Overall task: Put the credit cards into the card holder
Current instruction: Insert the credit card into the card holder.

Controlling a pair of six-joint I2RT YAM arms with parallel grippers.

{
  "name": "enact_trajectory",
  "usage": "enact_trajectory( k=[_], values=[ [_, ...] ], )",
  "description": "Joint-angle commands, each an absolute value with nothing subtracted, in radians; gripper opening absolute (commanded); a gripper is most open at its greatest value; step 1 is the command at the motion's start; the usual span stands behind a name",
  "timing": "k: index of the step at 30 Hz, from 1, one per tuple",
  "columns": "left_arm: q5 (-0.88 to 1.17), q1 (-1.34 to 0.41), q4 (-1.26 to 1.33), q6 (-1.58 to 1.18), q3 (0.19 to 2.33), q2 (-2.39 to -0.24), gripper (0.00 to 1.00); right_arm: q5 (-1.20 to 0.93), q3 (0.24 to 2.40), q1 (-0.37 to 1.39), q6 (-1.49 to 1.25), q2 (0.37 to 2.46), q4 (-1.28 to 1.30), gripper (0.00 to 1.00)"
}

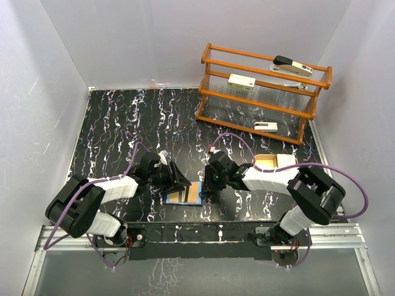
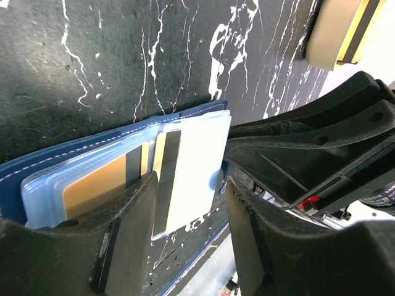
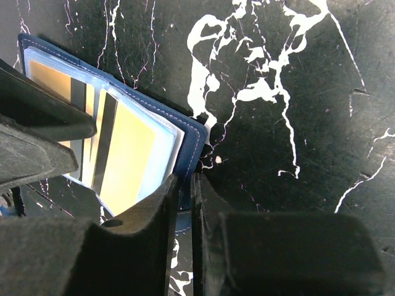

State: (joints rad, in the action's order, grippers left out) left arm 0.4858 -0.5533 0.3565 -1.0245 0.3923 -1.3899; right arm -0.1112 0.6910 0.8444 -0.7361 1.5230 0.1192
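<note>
The left fingers point(image 2: 123, 234) stand partly apart, empty, just above a pale credit card point(image 2: 194, 172) with a dark stripe. The card sits in a clear sleeve of the open card holder point(image 2: 74, 157). A second card point(image 2: 99, 185), tan, sits in the sleeve beside it. The right fingers point(image 3: 148, 234) are almost closed, pinching the holder's navy cover at its stitched edge. The card holder lies flat on the black marbled surface point(image 1: 123, 123), near the front edge between the two arms. A wooden rack point(image 1: 259, 92) stands well apart at the back right.
</note>
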Motion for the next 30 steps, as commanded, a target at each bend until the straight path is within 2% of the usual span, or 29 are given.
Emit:
enact_trajectory(
  k=[1,13,24,30],
  values=[
    [0.487,-0.575,0.36,-1.045,0.386,-1.397,0.47,-0.102,0.674,0.851,-0.736,1.539,0.094,0.13],
    [0.4,-0.576,0.106,-0.951,0.487,-1.275,0.48,-0.08,0.715,0.85,-0.726,1.483,0.173,0.14],
    [0.413,-0.575,0.148,-0.938,0.463,-1.313,0.49,-0.091,0.757,0.86,-0.731,1.471,0.186,0.25],
    [0.432,-0.575,0.2,-0.943,0.445,-1.363,0.49,-0.104,0.754,0.867,-0.737,1.516,0.151,0.22]
  ],
)
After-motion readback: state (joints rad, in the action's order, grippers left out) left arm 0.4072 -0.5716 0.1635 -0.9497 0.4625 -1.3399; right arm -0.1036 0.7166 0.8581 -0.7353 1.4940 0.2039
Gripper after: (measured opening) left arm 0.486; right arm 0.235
